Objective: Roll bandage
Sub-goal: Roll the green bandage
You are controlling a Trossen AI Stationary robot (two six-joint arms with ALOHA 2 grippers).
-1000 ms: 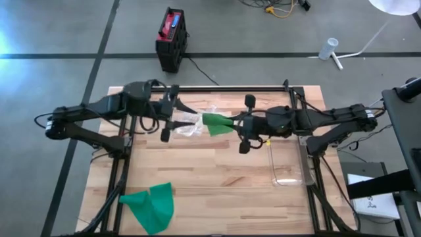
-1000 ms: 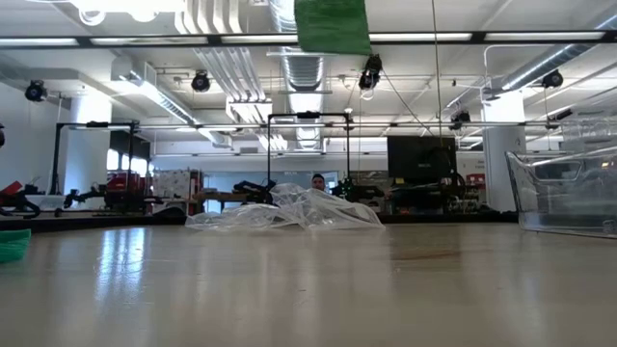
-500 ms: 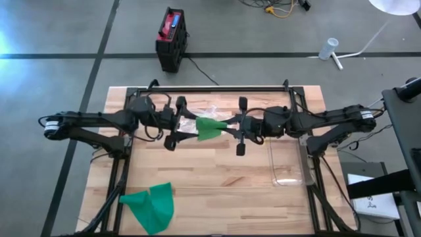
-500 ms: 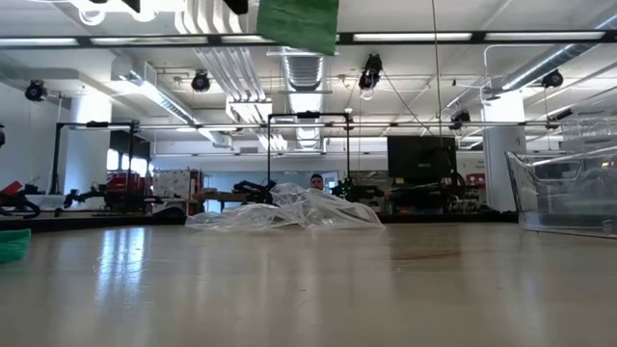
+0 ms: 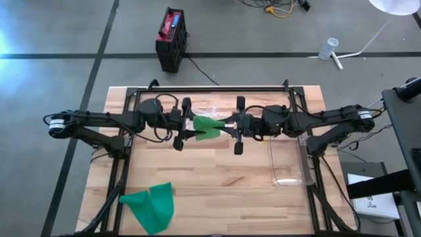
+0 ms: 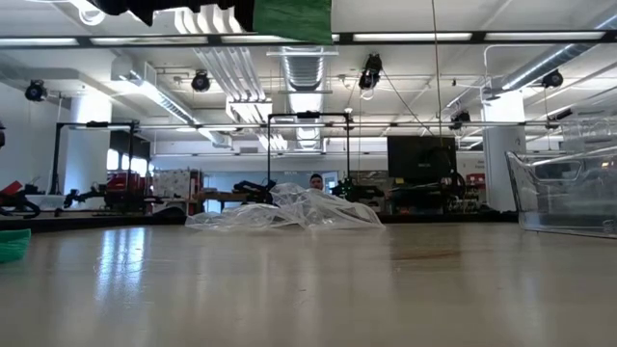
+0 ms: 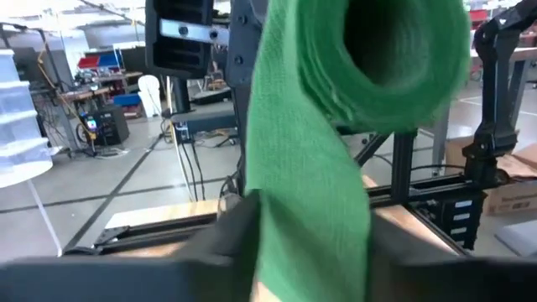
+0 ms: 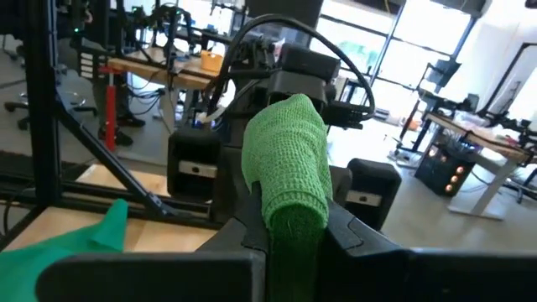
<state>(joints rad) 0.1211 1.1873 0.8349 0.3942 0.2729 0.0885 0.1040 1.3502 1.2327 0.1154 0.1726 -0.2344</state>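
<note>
— What does the high view show?
— Both arms meet above the far middle of the desk [image 5: 217, 184]. The right gripper [image 5: 231, 126] has its fingers pinched tight on the green bandage [image 5: 207, 126], held in the air between the two arms. The left gripper [image 5: 189, 126] now reaches the bandage's other end; a second ago it was just short of it, over the crumpled clear plastic [image 5: 212, 110]. A second green bandage [image 5: 150, 204] lies on the near left corner, and a clear container [image 5: 287, 163] stands at the right.
— And the low view?
— The bandage [image 6: 292, 19] hangs at the upper edge, and has shifted left since a second ago. The plastic [image 6: 287, 210] lies untouched on the desk [image 6: 308, 289].
— The left wrist view?
— The bandage [image 7: 336, 151] droops as a wide strip from a rolled end. The left fingers stand partly apart on either side of the strip; whether they grip it cannot be told.
— The right wrist view?
— The right fingers are clamped on the bandage [image 8: 289, 168], which stands up as a thick roll.
</note>
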